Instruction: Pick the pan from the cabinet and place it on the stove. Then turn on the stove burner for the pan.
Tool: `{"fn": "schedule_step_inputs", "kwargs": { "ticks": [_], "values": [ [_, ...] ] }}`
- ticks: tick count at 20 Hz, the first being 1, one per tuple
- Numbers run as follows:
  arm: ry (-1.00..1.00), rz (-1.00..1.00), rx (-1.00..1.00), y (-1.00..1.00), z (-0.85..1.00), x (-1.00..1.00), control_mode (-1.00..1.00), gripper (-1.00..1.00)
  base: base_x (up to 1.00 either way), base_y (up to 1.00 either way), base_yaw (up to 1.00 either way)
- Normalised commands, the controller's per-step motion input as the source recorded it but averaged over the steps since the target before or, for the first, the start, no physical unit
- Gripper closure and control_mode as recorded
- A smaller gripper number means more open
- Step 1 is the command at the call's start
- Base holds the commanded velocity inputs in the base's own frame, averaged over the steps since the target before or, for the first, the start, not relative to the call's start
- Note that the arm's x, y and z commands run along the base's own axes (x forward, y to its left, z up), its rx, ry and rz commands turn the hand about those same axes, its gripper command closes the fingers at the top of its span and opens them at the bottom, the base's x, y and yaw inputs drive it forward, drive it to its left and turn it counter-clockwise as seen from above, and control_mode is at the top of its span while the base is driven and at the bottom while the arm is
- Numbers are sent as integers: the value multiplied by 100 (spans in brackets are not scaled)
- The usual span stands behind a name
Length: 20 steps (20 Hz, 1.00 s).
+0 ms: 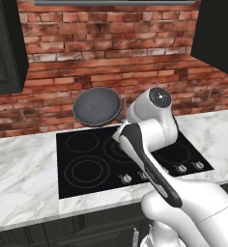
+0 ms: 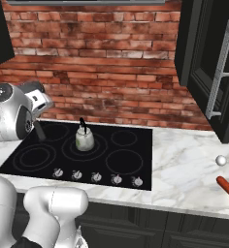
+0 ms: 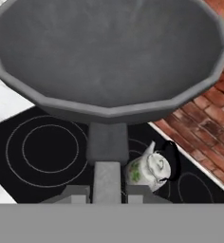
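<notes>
I have the pan (image 3: 109, 52) in the gripper (image 3: 107, 192) — the fingers are closed tight on its handle, which runs straight down the middle of the hand view between the two tips. From the left base view the pan (image 1: 97, 106) hangs in the air above the back left part of the stove (image 1: 82, 144), tipped so that its speckled inside faces the camera, with the brick wall (image 1: 111, 53) right behind it. It is not touching the glass.

Below the pan in the hand view I see the black cooktop (image 3: 42, 149) with its grey rings, and the small pale kettle (image 3: 149, 171) just to the right of the handle. In the right base view that kettle (image 2: 84, 138) stands upright on a middle ring of the stove (image 2: 131, 160), and the silver knobs (image 2: 96, 177) line the front edge. The cabinet (image 2: 208, 63) is up at the right, its door swung open — the long bar handle (image 2: 219, 68) shows on it. A white ball (image 2: 221, 160) and a sausage (image 2: 228, 188) lie on the marble counter (image 2: 184, 169).
</notes>
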Motion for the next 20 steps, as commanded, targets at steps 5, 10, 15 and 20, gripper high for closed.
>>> {"fn": "schedule_step_inputs", "kwargs": {
  "ticks": [5,10,15,20],
  "values": [
    [7,-9,5,21,-21,6,-100,100,0,0,0],
    [7,-10,3,22,-20,10,-100,100,0,0,0],
    [6,-11,4,23,-21,10,-100,100,0,0,0],
    [6,-7,6,8,-18,2,-100,100,0,0,0]
  ]
}}
